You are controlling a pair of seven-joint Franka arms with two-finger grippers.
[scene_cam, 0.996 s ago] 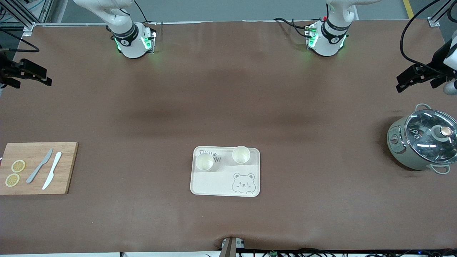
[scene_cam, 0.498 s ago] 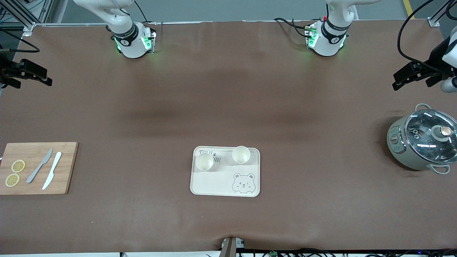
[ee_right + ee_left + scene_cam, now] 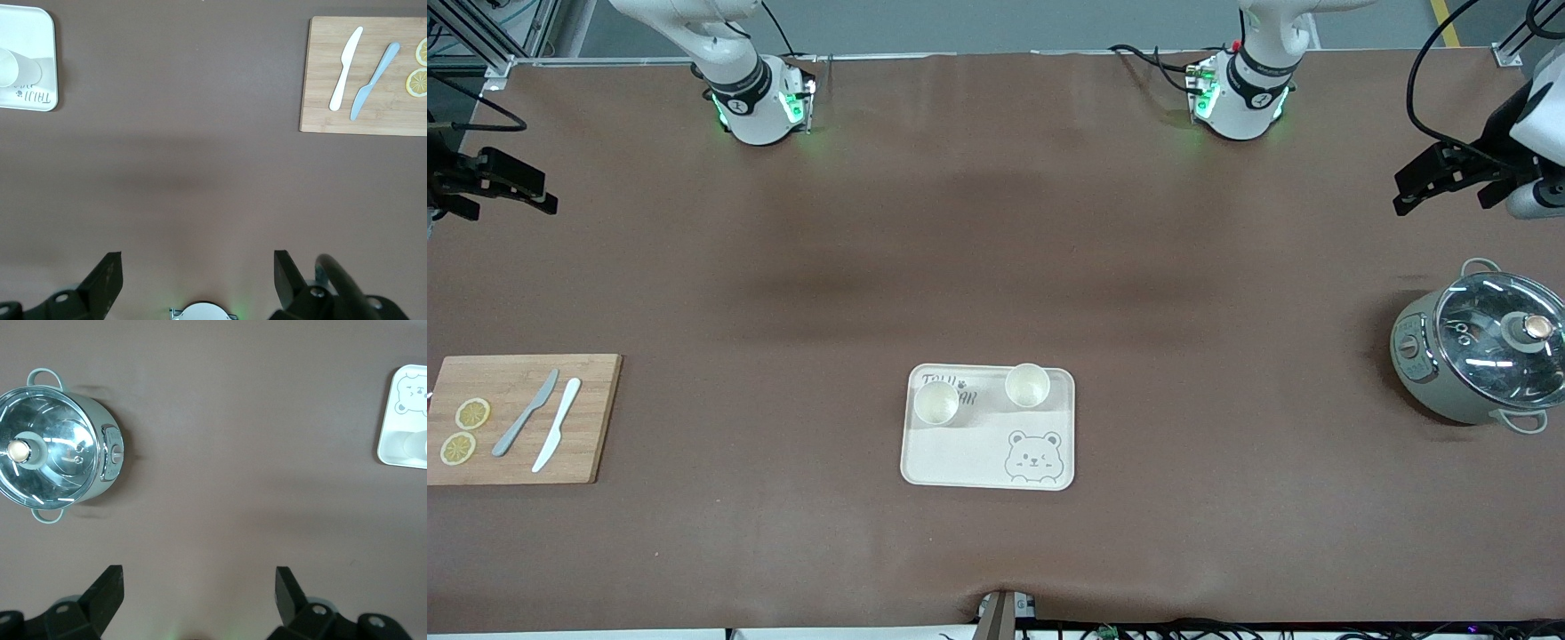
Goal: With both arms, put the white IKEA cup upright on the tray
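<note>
Two white cups (image 3: 935,403) (image 3: 1027,385) stand upright, apparently, on the tray (image 3: 960,458). Left hand (image 3: 1449,173) and right hand (image 3: 503,182) hang spread and empty over the table's (image 3: 996,267) ends.

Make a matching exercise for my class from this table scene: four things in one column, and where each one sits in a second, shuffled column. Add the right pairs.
Things
1. two white cups
2. two knives
3. glass lid
4. left gripper

Places
A. on the grey-green pot
B. on the wooden board, beside the lemon slices
C. upright on the tray with the bear drawing
D. in the air, open, over the left arm's end of the table

Pairs: 1-C, 2-B, 3-A, 4-D
</note>
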